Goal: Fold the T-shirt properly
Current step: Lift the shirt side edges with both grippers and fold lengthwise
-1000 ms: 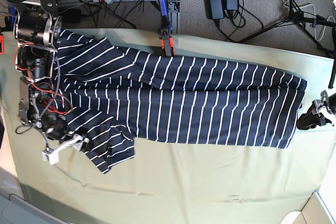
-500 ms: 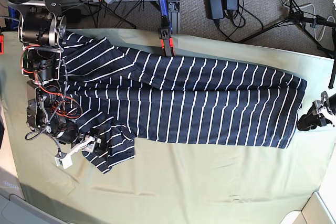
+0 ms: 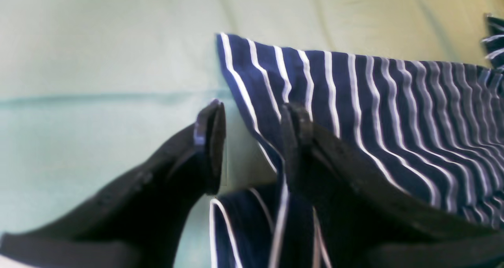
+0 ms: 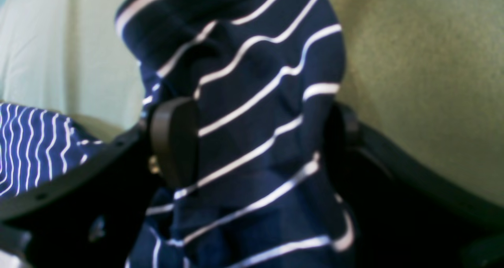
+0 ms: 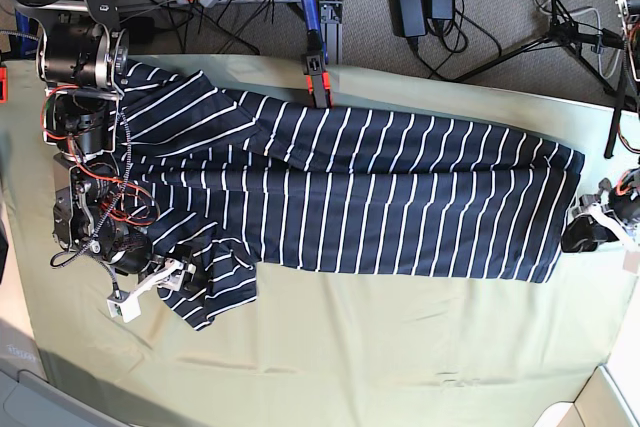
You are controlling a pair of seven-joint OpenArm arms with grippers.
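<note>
striped t-shirt [image 5: 350, 187] spread across the olive surface [image 5: 400, 347]
right gripper [image 4: 256, 142] at 8 o'clock, jaws clenched on the sleeve; left gripper [image 3: 252, 142] at 3 o'clock, jaws released, straddling the hem corner.

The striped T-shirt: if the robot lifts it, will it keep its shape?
Probably not. The T-shirt lies flat and wrinkled on the green cloth, and its sleeve bunches between the right gripper's fingers, so it likely droops and feels light.
</note>
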